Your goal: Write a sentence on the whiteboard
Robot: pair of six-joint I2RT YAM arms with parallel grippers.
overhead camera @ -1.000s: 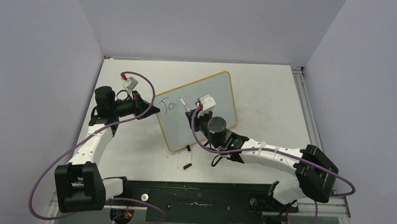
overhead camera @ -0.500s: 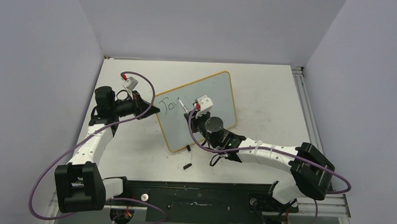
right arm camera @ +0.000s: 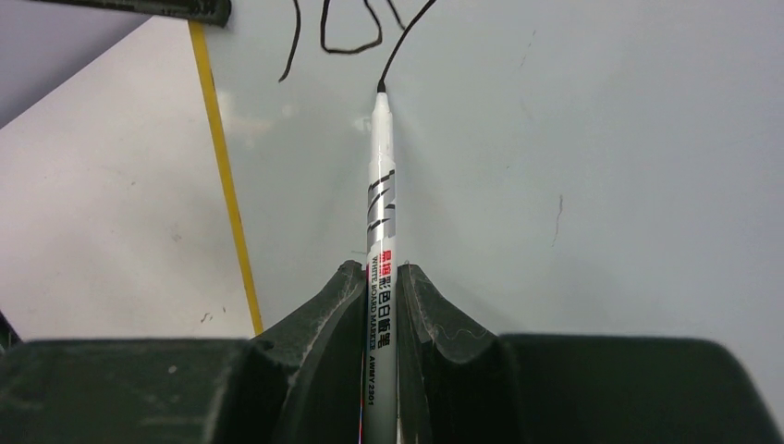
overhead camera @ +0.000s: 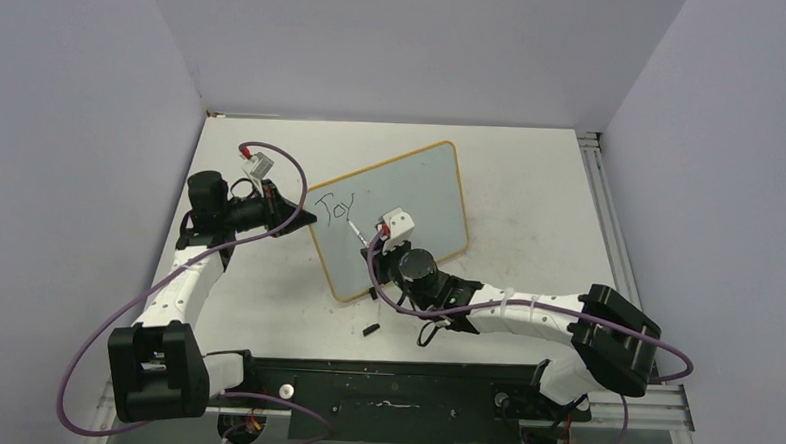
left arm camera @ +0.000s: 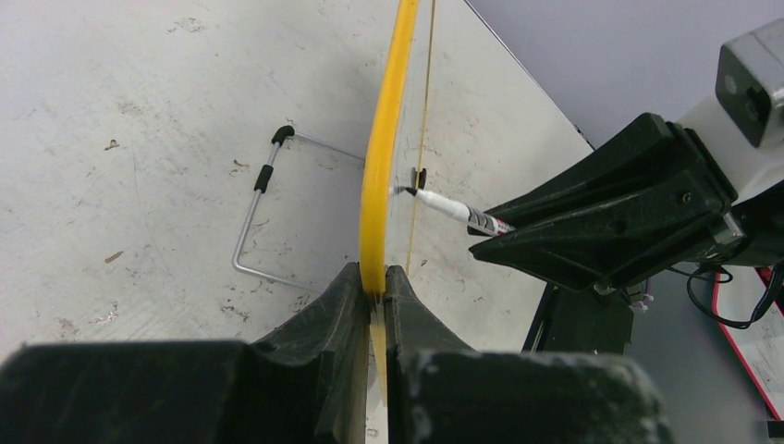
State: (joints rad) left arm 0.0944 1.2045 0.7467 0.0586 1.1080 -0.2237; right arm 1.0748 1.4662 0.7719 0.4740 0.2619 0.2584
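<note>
The whiteboard (overhead camera: 400, 197) stands propped near the middle of the table (overhead camera: 541, 188), a little toward its left edge. On it the sentence (overhead camera: 336, 208) runs only to three black letters, "Joy", close to the board's upper left corner. The left gripper (left arm camera: 373, 282) has its jaws pinched tight on the board's yellow frame at the left edge, steadying it. The right gripper (right arm camera: 379, 282) is closed on a white marker (right arm camera: 380, 199), whose tip rests on the board at the foot of the y's tail (the stroke looks just finished, though that is a judgement). Most of the board's surface is bare, so I judge the task to be early: one word is written and the remaining words are not yet begun. A small black piece (overhead camera: 369, 330), perhaps the marker's cap, lies on the table toward its front edge, apart from the board.
</note>
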